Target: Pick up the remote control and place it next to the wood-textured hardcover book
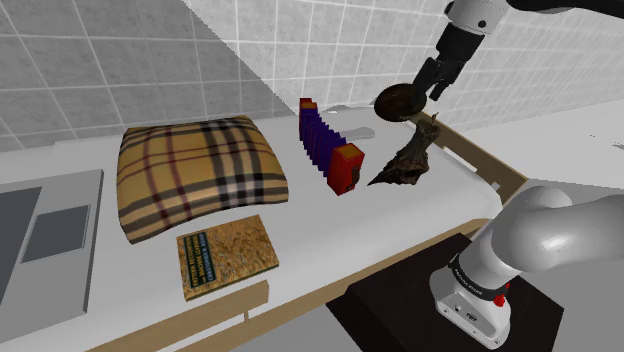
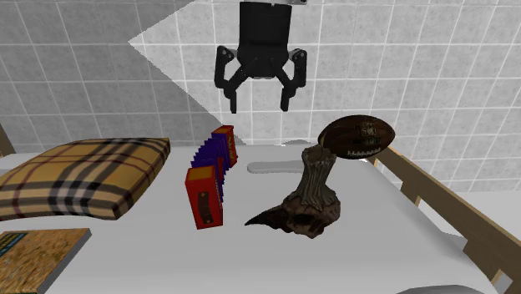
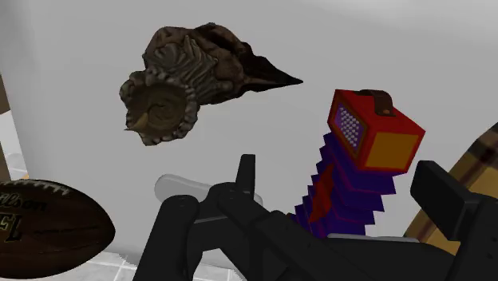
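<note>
The remote (image 2: 271, 166), pale grey and slim, lies flat on the white bed (image 2: 367, 250) at the centre of the second exterior view. It is just right of the far end of the accordion (image 2: 209, 179) and left of the stump (image 2: 311, 196). In the shoulder view it sits at upper middle, partly hidden behind the accordion.

The claw (image 2: 260, 108) hangs in the air above the remote at top centre. Its fingers are spread wide, hold nothing and are well clear of the remote. In the wrist view the remote shows beyond the fingers, between the football and the accordion.

The accordion has red ends and purple bellows. The brown stump stands right of it, and the football (image 2: 359, 138) is at right centre, by the stump's top. A plaid pillow (image 2: 75, 175) fills the left edge. The book (image 2: 37, 255), with a wood-grain cover, lies flat in the lower left corner, in front of the pillow and well apart from the remote. A wooden rail (image 2: 442, 200) runs along the bed's right side, with a tiled wall (image 2: 434, 58) behind.
</note>
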`<state>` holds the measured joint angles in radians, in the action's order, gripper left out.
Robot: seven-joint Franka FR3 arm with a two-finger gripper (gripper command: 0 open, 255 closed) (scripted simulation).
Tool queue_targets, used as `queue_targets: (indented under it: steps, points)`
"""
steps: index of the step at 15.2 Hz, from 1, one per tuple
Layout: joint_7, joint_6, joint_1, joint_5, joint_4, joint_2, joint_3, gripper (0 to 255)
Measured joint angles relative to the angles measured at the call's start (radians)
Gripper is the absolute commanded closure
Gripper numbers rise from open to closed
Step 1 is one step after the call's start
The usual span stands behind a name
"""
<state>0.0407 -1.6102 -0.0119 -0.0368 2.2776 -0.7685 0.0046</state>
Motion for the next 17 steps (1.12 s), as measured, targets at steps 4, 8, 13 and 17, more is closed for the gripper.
queue_targets:
  steps: [4,8,13,17]
  points:
    - [-0.107,-0.046,-0.014,0.03,0.031,0.023,-0.05,0]
    - [-0.308,-0.127,-0.042,0.08,0.052,0.094,-0.138,0]
    - [-0.563,-0.24,-0.082,0.124,0.048,0.222,-0.243,0]
    - [-0.771,-0.335,-0.117,0.134,0.02,0.353,-0.323,0]
